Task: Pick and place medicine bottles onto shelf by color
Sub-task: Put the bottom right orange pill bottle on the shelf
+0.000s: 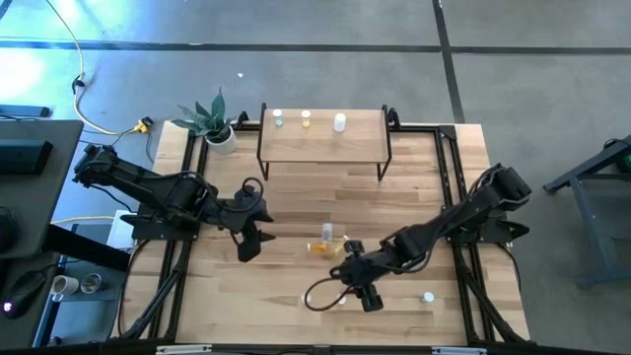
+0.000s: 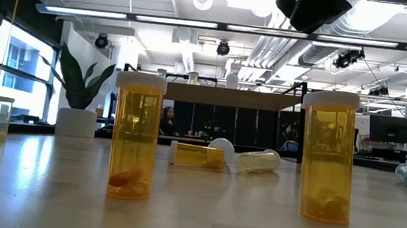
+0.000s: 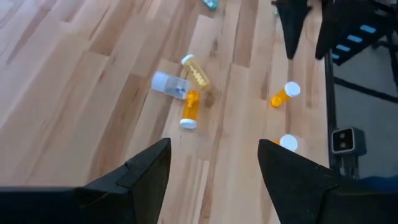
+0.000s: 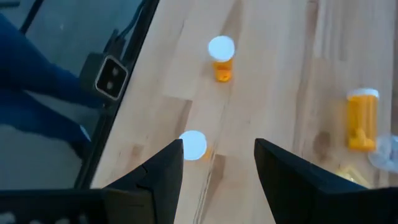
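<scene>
Three medicine bottles stand on the shelf [image 1: 323,143]: green [image 1: 279,118], yellow [image 1: 306,119], white [image 1: 339,122]. At mid-table a yellow [image 3: 194,70], a white [image 3: 169,84] and an orange bottle [image 3: 190,109] lie on their sides in a heap. Two orange bottles [image 4: 221,53] [image 4: 193,144] stand upright near the table's near edge. A green one [image 1: 428,296] stands at the near right. My right gripper [image 4: 217,146] hangs open above the nearer upright orange bottle. My left gripper [image 3: 214,149] hangs open left of the heap, above the table.
A potted plant [image 1: 212,120] stands at the shelf's left end. A black cable loop [image 1: 317,294] hangs from the right arm over the near table. Black frame rails [image 1: 463,227] run along the table's sides. Bare wood lies between the shelf and the heap.
</scene>
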Available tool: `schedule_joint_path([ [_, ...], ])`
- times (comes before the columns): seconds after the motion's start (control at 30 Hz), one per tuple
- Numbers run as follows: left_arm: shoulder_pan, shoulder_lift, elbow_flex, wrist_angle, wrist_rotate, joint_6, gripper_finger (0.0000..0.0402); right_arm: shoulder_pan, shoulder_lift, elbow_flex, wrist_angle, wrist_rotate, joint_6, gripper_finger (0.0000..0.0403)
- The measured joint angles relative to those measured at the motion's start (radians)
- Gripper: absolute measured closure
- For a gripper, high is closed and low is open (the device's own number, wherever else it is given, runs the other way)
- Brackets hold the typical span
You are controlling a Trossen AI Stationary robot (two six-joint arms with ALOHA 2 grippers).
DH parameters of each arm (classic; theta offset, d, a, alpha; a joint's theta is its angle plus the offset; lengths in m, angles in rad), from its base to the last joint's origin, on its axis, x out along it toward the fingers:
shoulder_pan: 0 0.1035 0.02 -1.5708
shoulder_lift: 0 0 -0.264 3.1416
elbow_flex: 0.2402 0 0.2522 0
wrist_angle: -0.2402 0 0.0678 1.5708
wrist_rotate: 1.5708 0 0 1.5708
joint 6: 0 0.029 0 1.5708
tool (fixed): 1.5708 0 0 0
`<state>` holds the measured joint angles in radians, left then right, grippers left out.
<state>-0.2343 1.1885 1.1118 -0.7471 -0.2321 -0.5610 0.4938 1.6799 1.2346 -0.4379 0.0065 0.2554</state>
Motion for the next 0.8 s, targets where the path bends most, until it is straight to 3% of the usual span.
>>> schedule_joint_path([
  [0.4,0.0,0.0,0.0,0.002,0.0,-0.066,0.0172,0.028,0.103,0.0,0.08,-0.006,-0.207,0.0214],
  [0.8,0.0,0.0,0.0,0.003,0.0,-0.094,0.0172,0.049,0.181,0.0,0.128,-0.018,-0.212,0.0214],
])
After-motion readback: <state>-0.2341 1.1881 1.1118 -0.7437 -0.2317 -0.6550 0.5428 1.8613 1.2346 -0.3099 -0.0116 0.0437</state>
